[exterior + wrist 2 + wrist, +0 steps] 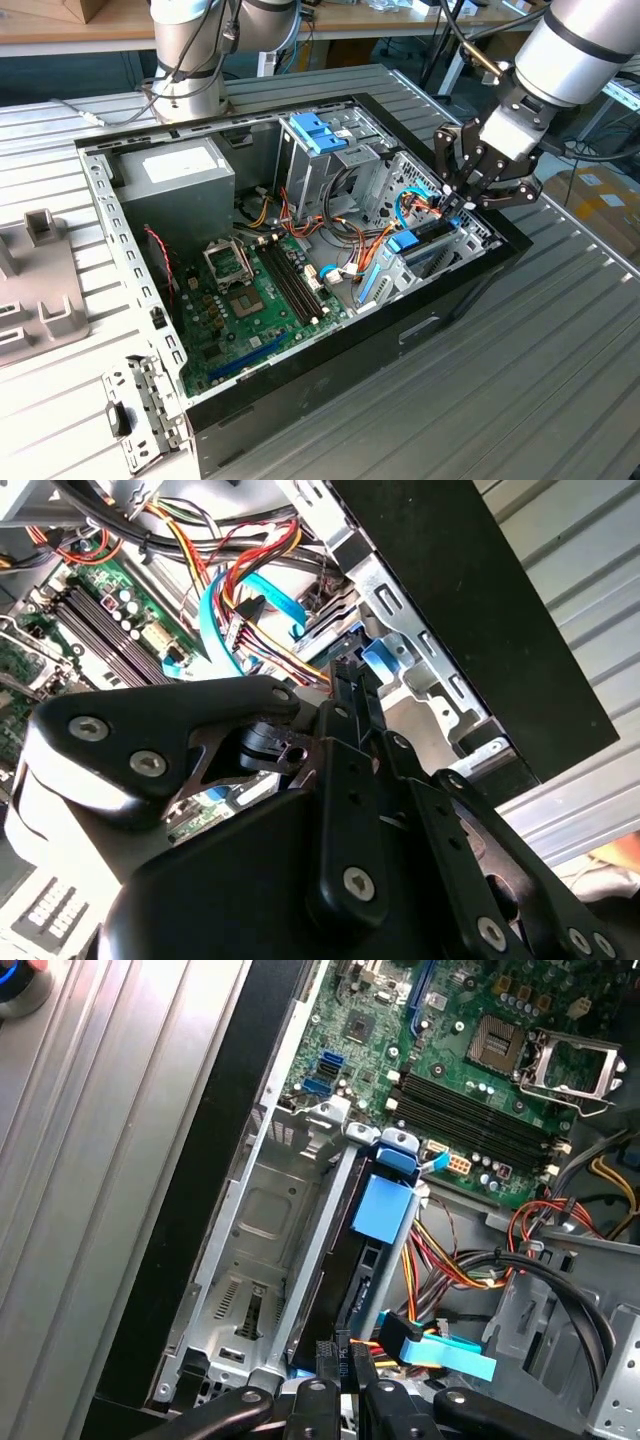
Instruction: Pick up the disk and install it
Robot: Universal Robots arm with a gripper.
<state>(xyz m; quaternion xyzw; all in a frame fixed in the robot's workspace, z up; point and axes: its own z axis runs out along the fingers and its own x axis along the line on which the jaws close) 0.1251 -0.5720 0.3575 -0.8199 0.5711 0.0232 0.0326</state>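
Observation:
The disk (428, 243) stands on edge in the drive bay at the exterior view's right end of the open computer case (330, 370). A blue plastic tab (403, 241) shows on its edge. In the first wrist view the disk (365, 1270) is a dark strip between the bay's metal rails, with a blue tab (385, 1208) on it. My gripper (450, 205) reaches down into the bay from above. Its fingers are shut together and their tips (337, 1352) rest at the disk's right end in the exterior view. In the second wrist view the gripper (345, 675) sits next to a blue tab (378, 658).
Red, orange and light-blue cables (415, 200) crowd the bay beside the gripper. The motherboard (255, 300) covers part of the case floor. A grey power-supply box (180, 180) and a metal cage with light-blue handles (318, 135) stand at the back. A second arm's base (190, 70) rises behind the case.

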